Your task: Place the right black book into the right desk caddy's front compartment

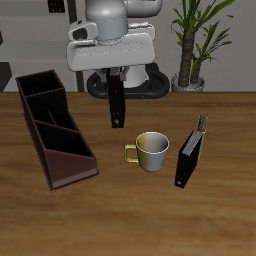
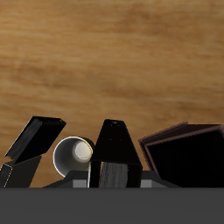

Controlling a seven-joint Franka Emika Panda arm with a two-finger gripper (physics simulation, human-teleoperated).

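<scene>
My gripper [image 1: 116, 80] is shut on the right black book [image 1: 117, 104]. The thin plain black book hangs upright from the fingers above the table, behind the mug. In the wrist view the book [image 2: 115, 147] sticks out between the fingers of the gripper [image 2: 112, 175]. The right desk caddy [image 1: 38, 122] is a long maroon-brown box standing well to one side of the held book. Its low-walled front compartment [image 1: 72, 163] is at the end nearest the table's front edge. The caddy also shows in the wrist view [image 2: 185, 150].
A cream mug [image 1: 152, 150] stands in front of the held book and also shows in the wrist view [image 2: 75, 154]. Another black book with a striped top edge [image 1: 190, 154] stands beside the mug, away from the caddy. It shows in the wrist view too [image 2: 35, 140]. A potted plant [image 1: 192, 60] is at the back.
</scene>
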